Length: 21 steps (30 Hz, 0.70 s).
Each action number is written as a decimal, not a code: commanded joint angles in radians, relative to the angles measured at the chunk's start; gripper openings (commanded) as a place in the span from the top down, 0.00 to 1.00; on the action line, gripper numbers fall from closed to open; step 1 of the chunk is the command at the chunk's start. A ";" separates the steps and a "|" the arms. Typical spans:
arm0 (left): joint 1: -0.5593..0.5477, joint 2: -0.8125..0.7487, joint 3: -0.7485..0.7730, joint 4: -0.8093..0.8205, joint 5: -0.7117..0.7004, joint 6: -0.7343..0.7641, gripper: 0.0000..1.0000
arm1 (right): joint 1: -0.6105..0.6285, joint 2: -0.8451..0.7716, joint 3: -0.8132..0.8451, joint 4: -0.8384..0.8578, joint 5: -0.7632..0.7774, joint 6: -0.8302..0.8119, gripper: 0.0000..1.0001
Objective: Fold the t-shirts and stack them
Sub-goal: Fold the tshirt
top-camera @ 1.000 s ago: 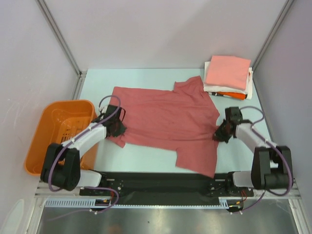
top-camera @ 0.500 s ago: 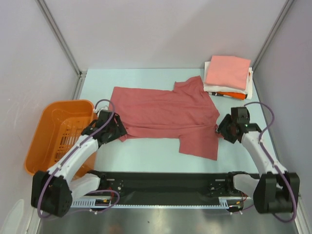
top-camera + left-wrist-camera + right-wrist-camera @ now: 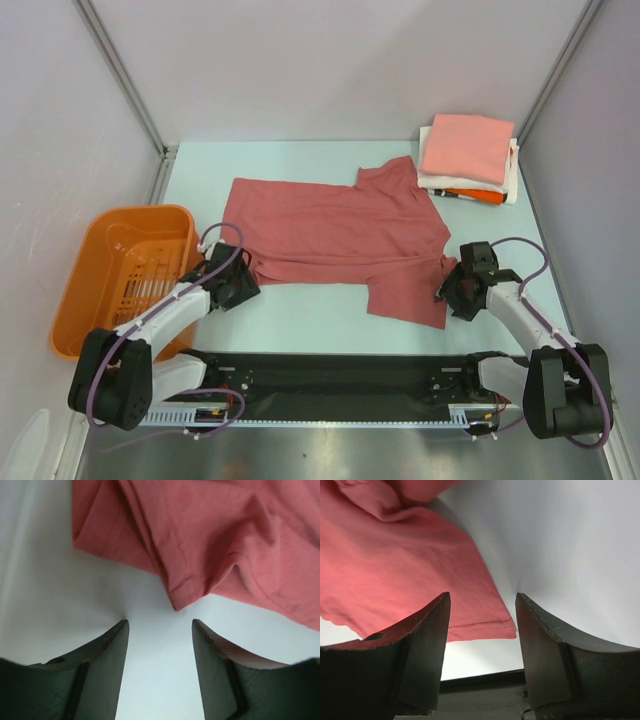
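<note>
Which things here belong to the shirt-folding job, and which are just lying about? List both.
Job in hand:
- dusty-red t-shirt, not yet stacked
- stack of folded t-shirts, salmon-pink on top
- left end effector and right end effector, both open at the red shirt's edges

Lying about:
- orange plastic basket, far left

Orange tee (image 3: 478, 196) mostly under others

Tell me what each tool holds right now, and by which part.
Nothing is held. The left tool and the right tool both stand open and empty; the dusty-red cloth t-shirt lies free in front of them.
</note>
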 commanded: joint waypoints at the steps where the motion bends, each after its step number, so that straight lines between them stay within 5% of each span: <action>1: -0.004 0.011 -0.020 0.101 -0.014 -0.023 0.42 | -0.005 -0.006 -0.007 0.049 0.007 0.014 0.40; 10: -0.003 0.101 -0.009 0.175 -0.049 -0.007 0.56 | -0.008 -0.029 -0.028 0.066 -0.012 0.014 0.41; 13: -0.004 0.136 0.009 0.194 -0.057 0.002 0.66 | -0.007 -0.029 -0.039 0.059 0.008 0.020 0.41; 17: -0.003 0.153 0.034 0.199 -0.066 0.014 0.97 | 0.003 -0.020 -0.040 0.050 0.025 0.042 0.42; 21: -0.003 0.112 0.037 0.182 -0.070 0.017 1.00 | 0.036 -0.041 -0.051 0.027 0.062 0.083 0.42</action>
